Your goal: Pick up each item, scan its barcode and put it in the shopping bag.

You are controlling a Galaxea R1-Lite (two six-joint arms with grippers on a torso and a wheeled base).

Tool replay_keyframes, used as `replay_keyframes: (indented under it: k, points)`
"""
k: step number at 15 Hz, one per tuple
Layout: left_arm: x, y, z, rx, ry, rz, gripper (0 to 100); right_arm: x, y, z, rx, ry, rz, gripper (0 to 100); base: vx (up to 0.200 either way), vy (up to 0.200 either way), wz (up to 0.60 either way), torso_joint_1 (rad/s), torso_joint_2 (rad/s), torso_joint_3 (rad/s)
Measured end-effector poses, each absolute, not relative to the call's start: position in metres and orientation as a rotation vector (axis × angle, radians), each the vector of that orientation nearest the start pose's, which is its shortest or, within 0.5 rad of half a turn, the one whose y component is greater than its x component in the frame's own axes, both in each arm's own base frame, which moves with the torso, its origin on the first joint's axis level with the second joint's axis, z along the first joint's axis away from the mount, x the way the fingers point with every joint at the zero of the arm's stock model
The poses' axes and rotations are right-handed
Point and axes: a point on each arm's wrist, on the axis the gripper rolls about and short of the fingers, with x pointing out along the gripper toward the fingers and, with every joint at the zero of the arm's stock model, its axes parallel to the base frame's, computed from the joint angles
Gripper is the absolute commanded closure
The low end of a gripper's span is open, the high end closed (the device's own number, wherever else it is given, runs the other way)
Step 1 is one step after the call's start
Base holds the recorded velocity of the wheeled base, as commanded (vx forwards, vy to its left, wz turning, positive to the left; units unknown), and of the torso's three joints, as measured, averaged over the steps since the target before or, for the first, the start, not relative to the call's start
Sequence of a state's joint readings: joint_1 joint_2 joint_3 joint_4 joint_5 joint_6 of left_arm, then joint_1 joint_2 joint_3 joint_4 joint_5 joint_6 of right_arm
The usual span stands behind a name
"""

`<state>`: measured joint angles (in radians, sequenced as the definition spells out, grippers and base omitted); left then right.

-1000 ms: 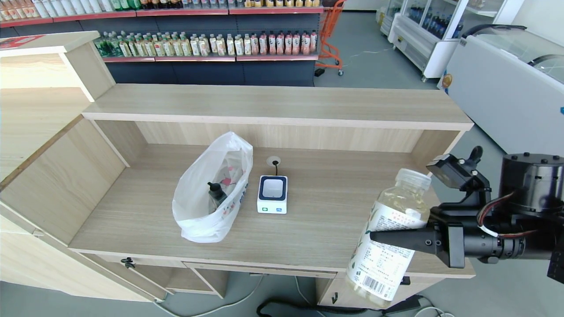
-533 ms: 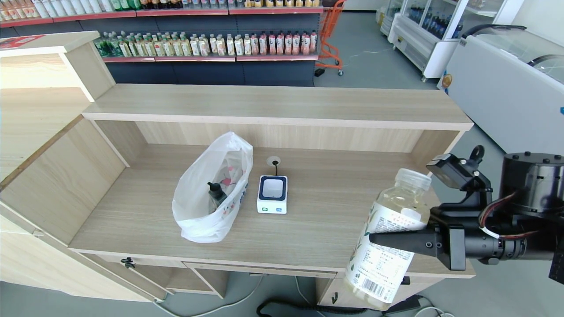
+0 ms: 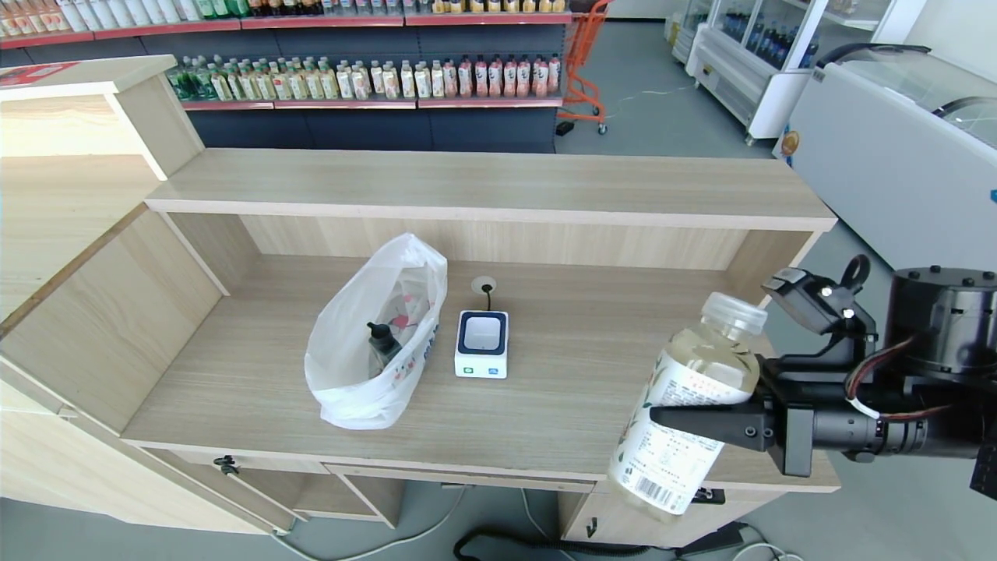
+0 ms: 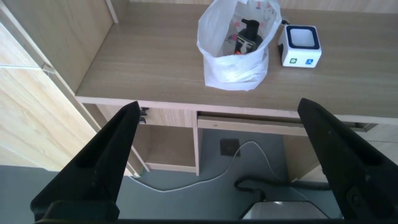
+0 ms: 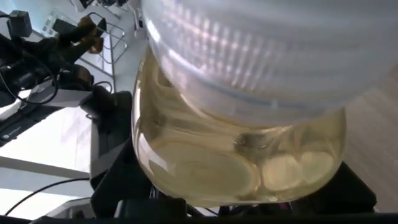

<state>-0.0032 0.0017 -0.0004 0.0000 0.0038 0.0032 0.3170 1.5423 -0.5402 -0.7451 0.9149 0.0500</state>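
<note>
My right gripper [image 3: 689, 409] is clamped on the bottle [image 3: 705, 366], which holds pale liquid. I hold it tilted over the front right corner of the counter [image 3: 584, 374], cap up and barcode at the low end, well apart from the scanner [image 3: 481, 343]. The shopping bag [image 3: 366, 343] stands just left of the scanner with a dark pump bottle [image 3: 380, 340] inside. My left gripper [image 4: 217, 106] hangs spread wide and empty, out past the counter's front edge.

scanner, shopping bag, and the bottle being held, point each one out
scanner [image 3: 481, 333]: head view, on its dark top window.
shopping bag [image 3: 350, 397]: head view, on its white front wall.
bottle [image 3: 668, 466]: head view, on the printed label.
</note>
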Motion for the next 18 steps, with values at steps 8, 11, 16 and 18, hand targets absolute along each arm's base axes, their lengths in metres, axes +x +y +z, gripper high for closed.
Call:
replay_keyframes:
  k: [8,11,16,18]
  points:
    - [-0.023,0.000,0.076,0.003,0.001,0.000,0,0.245,0.011,0.182,-0.548,0.022,0.579,100,0.000,0.000,0.00,0.000,0.00,0.000]
    - [-0.023,0.000,0.076,0.004,0.001,0.001,0,0.247,0.008,0.189,-0.577,0.001,0.540,100,0.000,0.000,0.00,0.000,0.00,0.000]
    - [-0.023,0.000,0.076,0.006,0.001,0.000,0,0.245,0.008,0.194,-0.541,-0.005,0.540,100,0.000,0.080,0.00,-0.002,0.00,-0.001]
    - [-0.023,0.000,0.076,0.005,0.001,0.000,0,0.244,0.008,0.194,-0.473,0.011,0.535,100,0.000,0.200,0.00,0.010,0.00,0.005]
